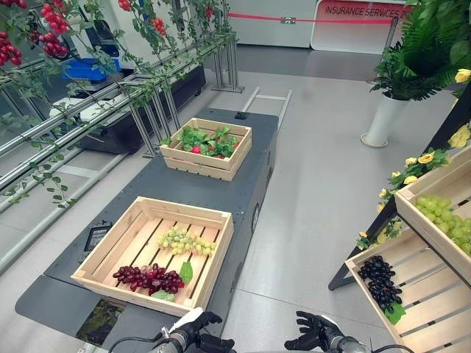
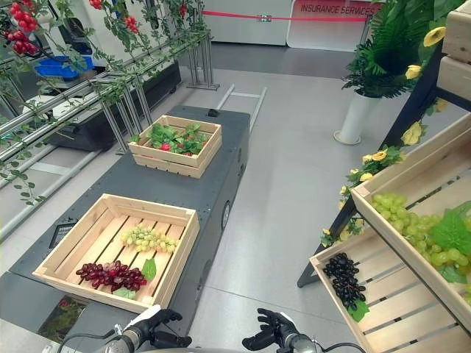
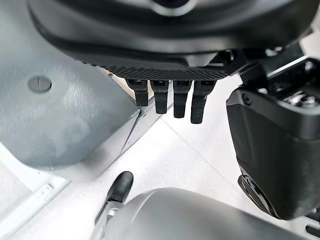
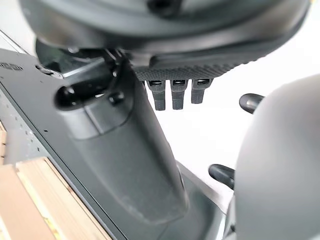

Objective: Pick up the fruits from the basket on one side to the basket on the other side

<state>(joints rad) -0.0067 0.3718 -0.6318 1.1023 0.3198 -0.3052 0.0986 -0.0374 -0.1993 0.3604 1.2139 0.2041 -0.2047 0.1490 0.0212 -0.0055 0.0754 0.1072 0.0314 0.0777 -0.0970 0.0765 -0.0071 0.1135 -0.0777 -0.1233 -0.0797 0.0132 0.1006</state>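
Start of the transfer: nothing picked yet, both robot hands low and empty.

Left robot hand (image 1: 193, 329) and right robot hand (image 1: 315, 331) sit at bottom centre, fingers relaxed, holding nothing. Near crate (image 1: 109, 250) on the worktop (image 1: 243, 176), lower left, holds red grapes (image 1: 149, 278) and green grapes (image 1: 185, 241). Shelf crate (image 1: 434, 309), lower right, holds black grapes (image 1: 380, 281). I judge the next move is a reach with one hand into a crate, closing on a bunch.

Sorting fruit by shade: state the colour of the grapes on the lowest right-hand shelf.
Black bunch of grapes with a green leaf, clearest in the right eye view.
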